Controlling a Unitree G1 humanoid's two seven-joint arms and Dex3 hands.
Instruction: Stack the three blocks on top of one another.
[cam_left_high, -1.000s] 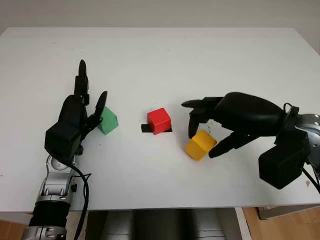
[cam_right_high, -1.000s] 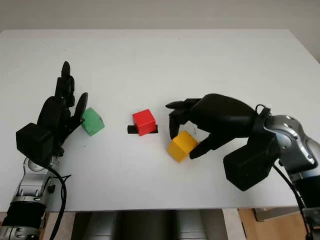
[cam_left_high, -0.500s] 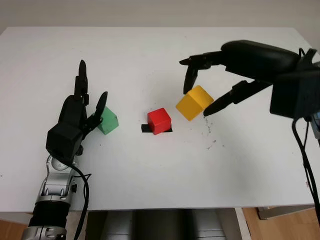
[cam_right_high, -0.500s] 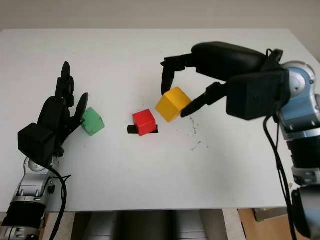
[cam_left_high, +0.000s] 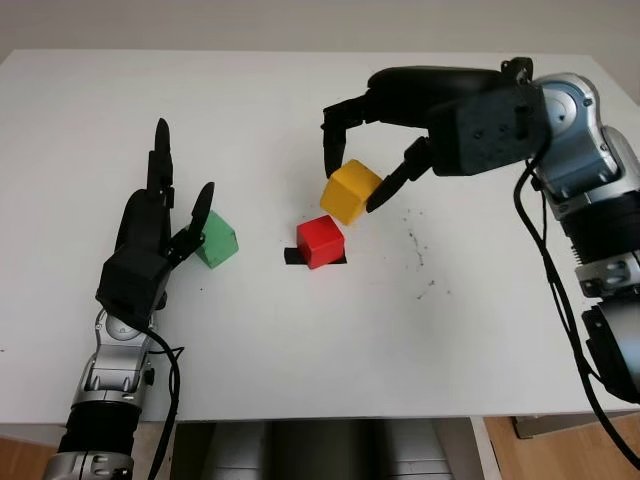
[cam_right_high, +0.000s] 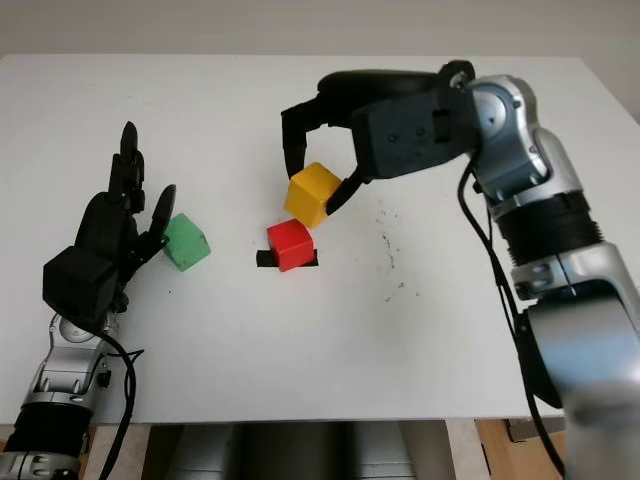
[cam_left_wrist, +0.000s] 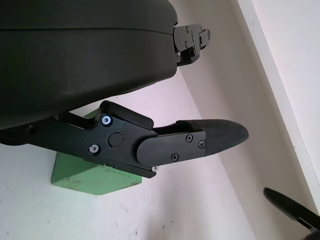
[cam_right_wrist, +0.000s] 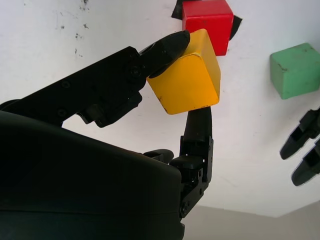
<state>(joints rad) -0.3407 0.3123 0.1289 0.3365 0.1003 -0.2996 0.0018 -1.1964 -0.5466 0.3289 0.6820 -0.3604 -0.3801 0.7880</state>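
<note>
Yellow block (cam_left_high: 350, 192) pinched between right hand (cam_left_high: 372, 142) fingers (cam_right_wrist: 165, 46), raised near red block (cam_left_high: 320, 241), left hand (cam_left_high: 150, 232) open beside green block (cam_left_high: 216, 241)

The red block (cam_left_high: 320, 241) hides most of a black patch (cam_left_high: 291, 257) on the tabletop (cam_left_high: 300, 340). The left hand (cam_left_high: 150, 245) covers the green block's (cam_left_high: 216, 241) left edge. Whether the fingers (cam_left_high: 199, 208) touch it is unclear.
</note>
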